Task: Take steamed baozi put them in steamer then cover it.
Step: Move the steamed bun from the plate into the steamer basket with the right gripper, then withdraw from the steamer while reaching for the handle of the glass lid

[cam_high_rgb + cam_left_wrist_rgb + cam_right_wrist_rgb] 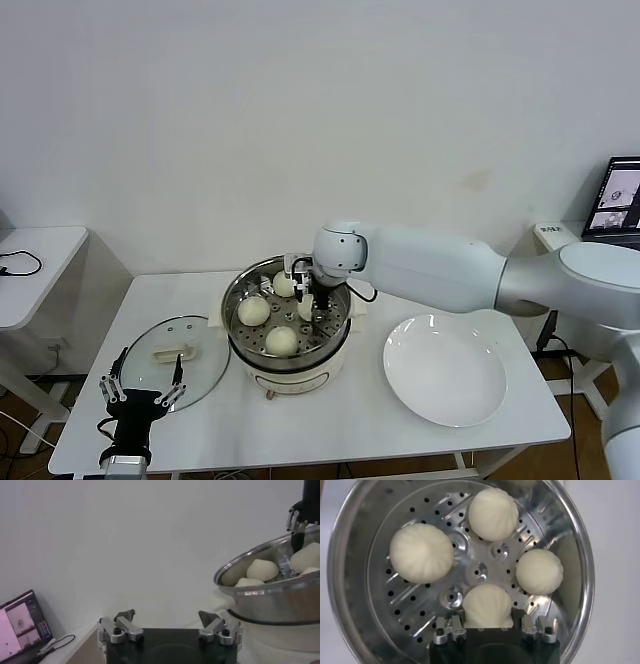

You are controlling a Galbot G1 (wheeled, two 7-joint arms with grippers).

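White wall backs the desk (330,420), where the steamer (236,300) holds all four baozi (421,553). Inside it, the right hand (488,629) straddles one baozi (487,606), fingers loosely at its sides. Left hand (141,386) hovers spread wide over the near-left edge, beside the glass cover (176,362); a white plate (445,371) sits right.

The fourth baozi (305,309) sits half hidden behind the right gripper (312,300) – the steamer (350,605) rim is cut off in the right wrist view

Cream-white baozi (421,553); shiny steel perforated steamer (350,570); white plate (445,372).
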